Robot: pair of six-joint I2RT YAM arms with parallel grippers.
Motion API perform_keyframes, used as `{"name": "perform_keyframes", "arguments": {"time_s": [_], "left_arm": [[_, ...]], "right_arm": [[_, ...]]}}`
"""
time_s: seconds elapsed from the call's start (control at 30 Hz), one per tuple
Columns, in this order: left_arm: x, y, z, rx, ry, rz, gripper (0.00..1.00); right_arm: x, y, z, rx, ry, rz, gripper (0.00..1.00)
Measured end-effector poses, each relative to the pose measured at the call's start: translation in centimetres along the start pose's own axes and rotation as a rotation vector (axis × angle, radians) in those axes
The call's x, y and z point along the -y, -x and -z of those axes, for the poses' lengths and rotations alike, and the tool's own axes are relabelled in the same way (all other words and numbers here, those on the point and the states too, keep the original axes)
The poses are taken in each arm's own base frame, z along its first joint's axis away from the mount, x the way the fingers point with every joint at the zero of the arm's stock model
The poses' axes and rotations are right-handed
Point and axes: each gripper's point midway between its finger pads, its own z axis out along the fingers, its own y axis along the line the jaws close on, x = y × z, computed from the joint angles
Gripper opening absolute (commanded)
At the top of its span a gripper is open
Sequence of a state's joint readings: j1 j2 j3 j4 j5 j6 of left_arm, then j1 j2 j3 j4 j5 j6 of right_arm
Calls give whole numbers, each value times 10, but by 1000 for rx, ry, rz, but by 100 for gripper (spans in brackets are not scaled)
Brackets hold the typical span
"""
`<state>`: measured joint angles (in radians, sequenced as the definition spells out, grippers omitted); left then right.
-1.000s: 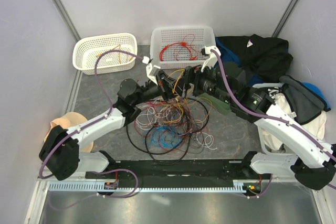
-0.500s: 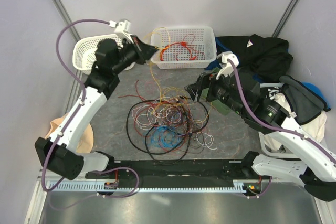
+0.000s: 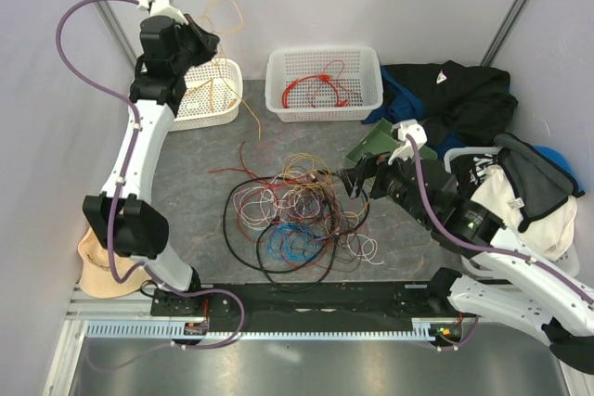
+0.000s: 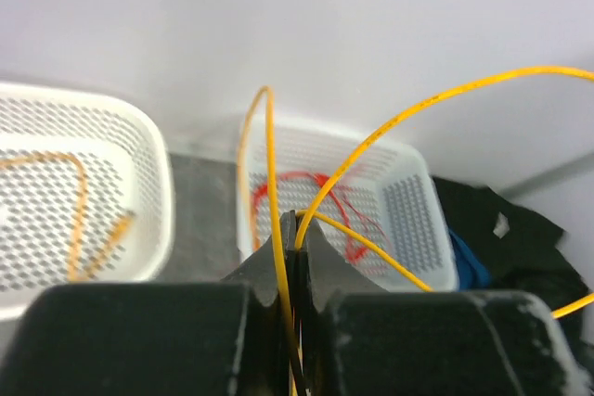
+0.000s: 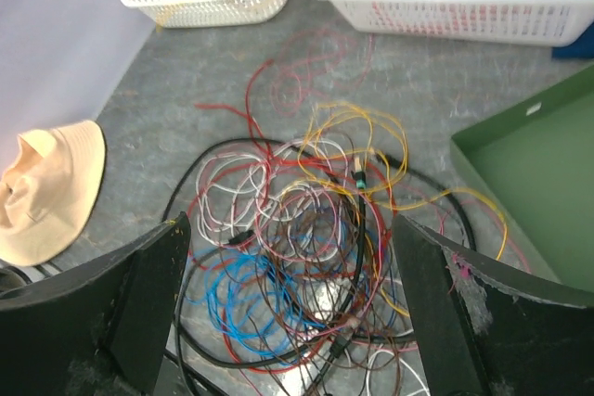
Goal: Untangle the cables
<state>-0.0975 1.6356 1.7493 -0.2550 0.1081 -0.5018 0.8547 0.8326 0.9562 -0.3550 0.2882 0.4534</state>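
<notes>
Yellow cable (image 4: 464, 87): far end off-frame R; cable pile (image 5: 306, 229): near part off-frame btm.

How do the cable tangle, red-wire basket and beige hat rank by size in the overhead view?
Largest: cable tangle.
Then the red-wire basket.
Smallest: beige hat, though the left arm hides part of it.

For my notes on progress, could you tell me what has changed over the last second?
The left gripper, shut on a yellow wire, swung from the pile up and to the far left, drawing the wire out; it is now above the left basket. The right gripper backed off to the pile's right side, open and empty. The pile's bulk and the middle basket stayed put.
</notes>
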Motion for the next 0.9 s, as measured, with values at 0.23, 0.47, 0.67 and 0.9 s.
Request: {"name": "perform_keyframes", "arguments": {"time_s": [0.23, 0.47, 0.67, 0.9], "left_arm": [[-66, 27, -55, 169, 199, -132, 2], [-157, 15, -90, 227, 467, -226, 2], [-205, 19, -89, 285, 641, -270, 2], [-251, 38, -78, 335, 768, -277, 2]], "right_arm": [[22, -68, -15, -69, -11, -28, 96], [30, -82, -23, -50, -25, -31, 96], [32, -84, -28, -30, -26, -30, 96], [37, -94, -34, -51, -45, -10, 96]]}}
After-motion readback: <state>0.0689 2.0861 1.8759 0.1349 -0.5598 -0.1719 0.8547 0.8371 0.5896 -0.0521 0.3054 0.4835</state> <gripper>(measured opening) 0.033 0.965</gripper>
